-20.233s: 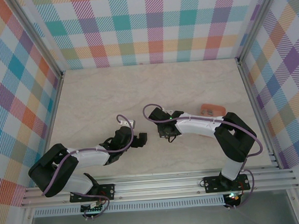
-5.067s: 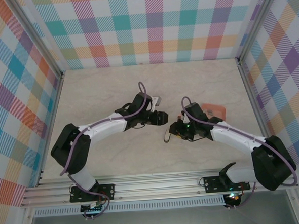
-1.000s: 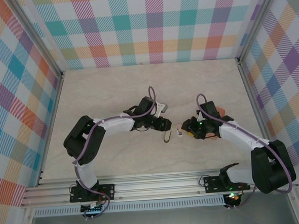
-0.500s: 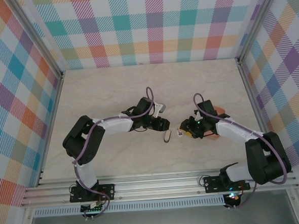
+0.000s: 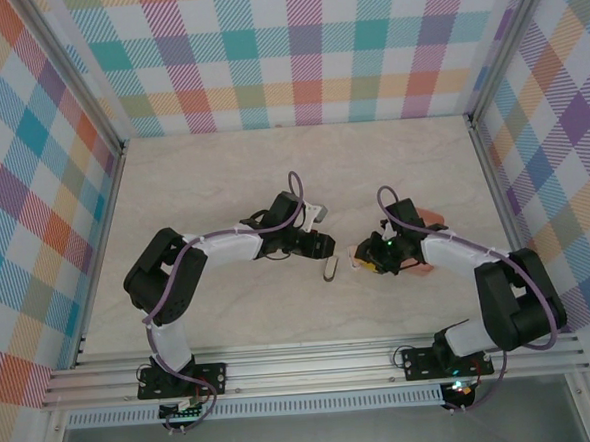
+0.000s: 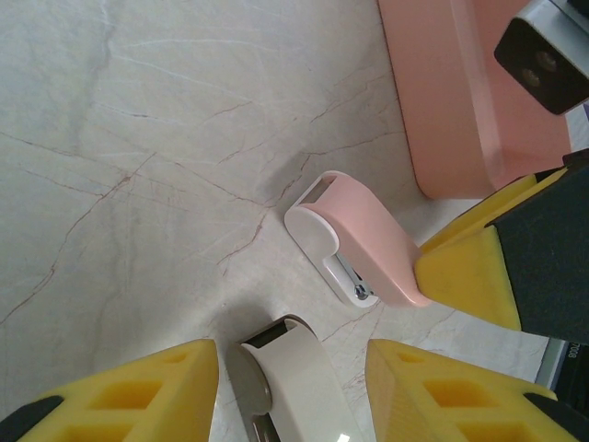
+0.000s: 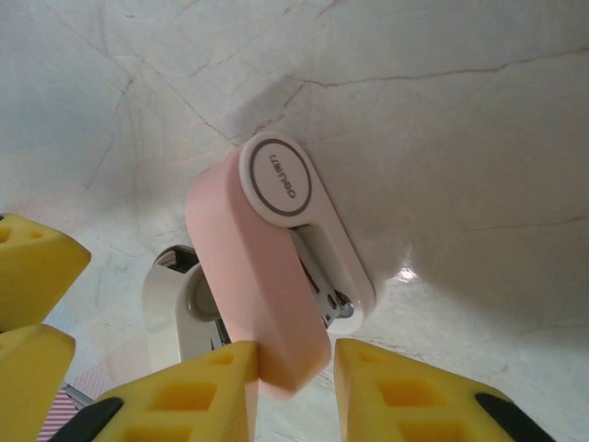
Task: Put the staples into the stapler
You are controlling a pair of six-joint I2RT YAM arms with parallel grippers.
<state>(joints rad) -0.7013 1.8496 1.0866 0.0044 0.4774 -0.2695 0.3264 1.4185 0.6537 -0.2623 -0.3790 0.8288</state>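
While the right gripper pinches the pink stapler, the left gripper just straddles the white stapler with its jaws apart.

- Right: yellow pads sit on both flanks of the pink stapler's near end, so it's clamped on it. The far end, with the round white logo cap, points away from the wrist. Pink shell and white base are slightly parted, with metal showing in the gap.
- Left: there's a visible gap between each finger and the white stapler's sides, so no grip. Its rounded, slotted end pokes out past the fingertips.
- Relative to the salmon tray: the pink stapler lies on the table just beside the tray's left wall, near it but not touching. The white stapler is on the same side and farther from the tray, with bare table between the two staplers.
- Left wrist view: one right-gripper finger butts against the tray-side end of the pink stapler.
- Top view: both grippers meet left of the tray, and the right arm covers most of it.
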